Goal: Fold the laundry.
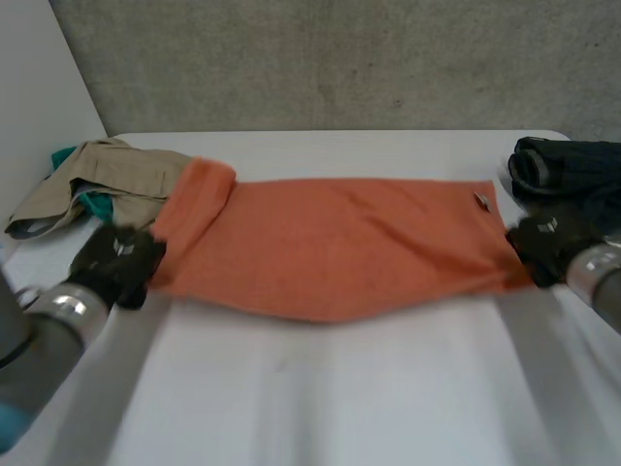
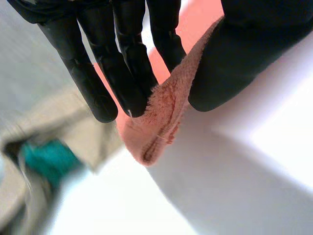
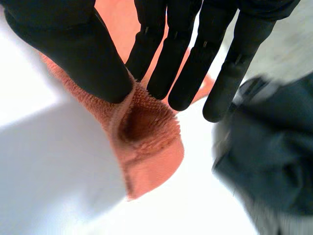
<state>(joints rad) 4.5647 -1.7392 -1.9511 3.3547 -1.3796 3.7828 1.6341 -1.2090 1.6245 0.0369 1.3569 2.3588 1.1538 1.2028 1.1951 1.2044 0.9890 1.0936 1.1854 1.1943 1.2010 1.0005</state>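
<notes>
An orange towel (image 1: pixel 340 248) is stretched across the middle of the white table (image 1: pixel 320 388), sagging to a point at its near edge. My left hand (image 1: pixel 118 264) holds its near left corner; in the left wrist view the towel corner (image 2: pixel 156 127) is pinched between the thumb (image 2: pixel 234 63) and the fingers (image 2: pixel 127 63). My right hand (image 1: pixel 545 248) grips the near right corner, where the towel's folded edge (image 3: pixel 146 142) sits between the thumb (image 3: pixel 83 54) and the fingers (image 3: pixel 190 58). The towel's left end is bunched into a roll (image 1: pixel 199 199).
A beige garment (image 1: pixel 107 180) with teal cloth (image 1: pixel 95 204) under it lies at the back left, also seen as beige and teal cloth (image 2: pixel 49 161) beside my left hand. A dark garment (image 1: pixel 568 170) lies at the back right, close to my right hand (image 3: pixel 269 156).
</notes>
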